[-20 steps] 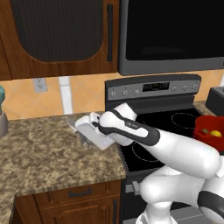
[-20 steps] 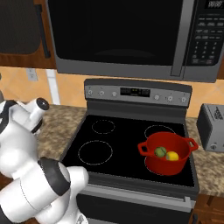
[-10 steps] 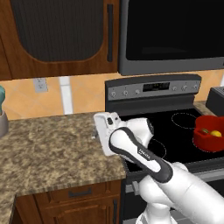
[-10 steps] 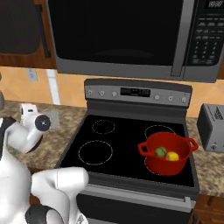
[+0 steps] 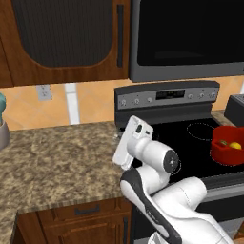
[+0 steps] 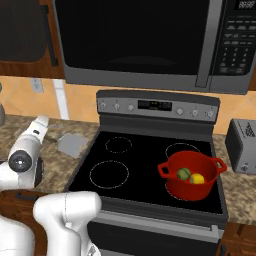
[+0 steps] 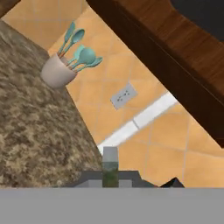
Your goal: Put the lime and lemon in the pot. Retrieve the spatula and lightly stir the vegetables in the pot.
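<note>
Spatula (image 6: 73,144): one, its pale blade held up above the counter (image 6: 60,162) just left of the stove (image 6: 150,165), handle running toward the gripper (image 7: 109,175), whose fingers are pressed together on it. One lime (image 6: 183,173) and one lemon (image 6: 197,178) lie side by side in the one red pot (image 6: 192,177), at the stove's near right. Since a second ago the arm has swung, its hand now tipped up toward the wall.
</note>
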